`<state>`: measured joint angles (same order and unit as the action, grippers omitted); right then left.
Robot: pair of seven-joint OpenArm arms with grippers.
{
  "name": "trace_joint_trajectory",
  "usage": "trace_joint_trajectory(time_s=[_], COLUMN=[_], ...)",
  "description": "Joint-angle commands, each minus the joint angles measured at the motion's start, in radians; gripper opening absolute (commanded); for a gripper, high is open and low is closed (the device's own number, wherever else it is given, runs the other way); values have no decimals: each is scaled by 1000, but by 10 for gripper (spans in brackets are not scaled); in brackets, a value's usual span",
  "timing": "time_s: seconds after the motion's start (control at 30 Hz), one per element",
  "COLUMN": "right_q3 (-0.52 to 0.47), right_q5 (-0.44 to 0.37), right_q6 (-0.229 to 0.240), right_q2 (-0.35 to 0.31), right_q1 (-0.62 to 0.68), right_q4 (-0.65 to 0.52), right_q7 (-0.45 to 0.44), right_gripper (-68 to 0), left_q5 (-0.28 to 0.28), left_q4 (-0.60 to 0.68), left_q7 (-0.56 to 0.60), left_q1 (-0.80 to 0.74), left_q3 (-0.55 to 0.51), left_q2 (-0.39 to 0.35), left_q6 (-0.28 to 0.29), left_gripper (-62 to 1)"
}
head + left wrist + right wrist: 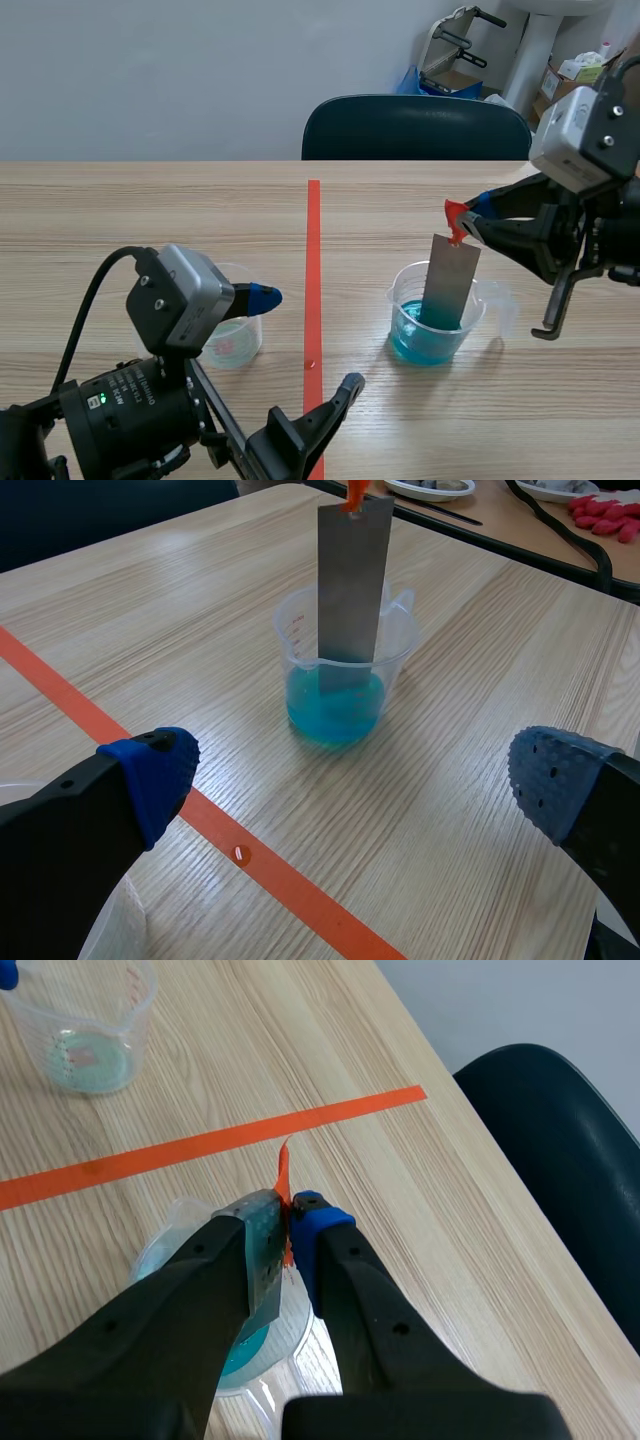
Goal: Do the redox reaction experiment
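Pinching the orange tab (456,214) in the right gripper (470,225), we have the grey metal strip (447,282) nearly upright, its lower end in the blue liquid (425,338) of the clear beaker (476,312). We judge a steady, vertical hold best, lest the strip tip the beaker. Our left gripper (355,780) gapes empty, short of it.

Grey metal strip (448,282): flat rectangle, nearly upright with a slight lean. Its lower end is dipped in blue liquid (425,345). Its top end carries an orange tab (456,214), pinched in the right gripper (468,222). The liquid sits low in a clear plastic beaker (404,298), upright, right of centre, handle to the right. Second clear beaker (238,342): upright, near left, red graduation marks, only a pale greenish tint at the bottom.
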<state>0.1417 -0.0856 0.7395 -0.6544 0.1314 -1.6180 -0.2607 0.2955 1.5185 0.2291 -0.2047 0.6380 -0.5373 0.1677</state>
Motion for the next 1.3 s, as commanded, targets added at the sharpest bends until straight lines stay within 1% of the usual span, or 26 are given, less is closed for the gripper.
trace_joint_trajectory(time_s=[0.0, 0.07, 0.2, 1.27], right_q3=[4, 4, 4, 4], right_q5=[-5, -2, 31, 33], right_q6=[6, 6, 6, 6], right_q2=[-13, -10, 4, 13], right_q1=[-10, -10, -10, -10], right_q4=[-4, 3, 5, 5], right_q7=[-19, -24, -27, -27], right_gripper=[-667, -667, -667, -667], left_q5=[3, 3, 3, 3], left_q4=[14, 14, 14, 14], left_q7=[14, 14, 14, 14], left_q1=[6, 6, 6, 6], left_q3=[-6, -6, -6, -6], left_q2=[5, 5, 5, 5], left_q6=[2, 2, 2, 2], left_gripper=[14, 14, 14, 14])
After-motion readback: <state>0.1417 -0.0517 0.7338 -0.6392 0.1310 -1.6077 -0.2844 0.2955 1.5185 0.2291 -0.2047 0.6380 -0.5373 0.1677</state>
